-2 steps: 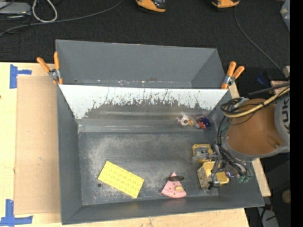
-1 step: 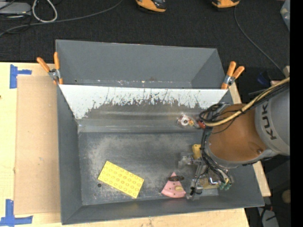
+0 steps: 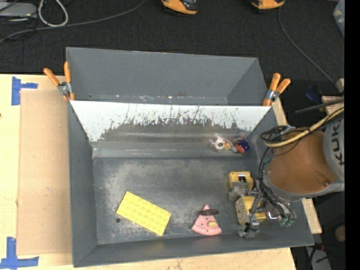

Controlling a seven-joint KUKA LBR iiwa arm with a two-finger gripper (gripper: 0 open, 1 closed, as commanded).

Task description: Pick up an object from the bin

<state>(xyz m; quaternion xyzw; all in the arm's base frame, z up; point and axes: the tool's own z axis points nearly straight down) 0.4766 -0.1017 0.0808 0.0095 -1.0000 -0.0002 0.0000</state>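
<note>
My gripper [image 3: 248, 225] hangs low over the bin's front right corner, close to the floor. A small yellow boxy thing [image 3: 239, 180] with a dark patch shows next to it, toward the back of the bin. Whether it touches the gripper or is part of it cannot be made out. To the gripper's left, a short gap away, a pink wedge-shaped toy [image 3: 206, 223] rests near the front wall. Nothing can be seen held by the gripper.
A flat yellow studded plate [image 3: 143, 212] lies at the front left. A small cluster of white, orange and blue bits [image 3: 230, 145] sits against the back slope at the right. The arm, with its brown cover and cables, comes over the right rim.
</note>
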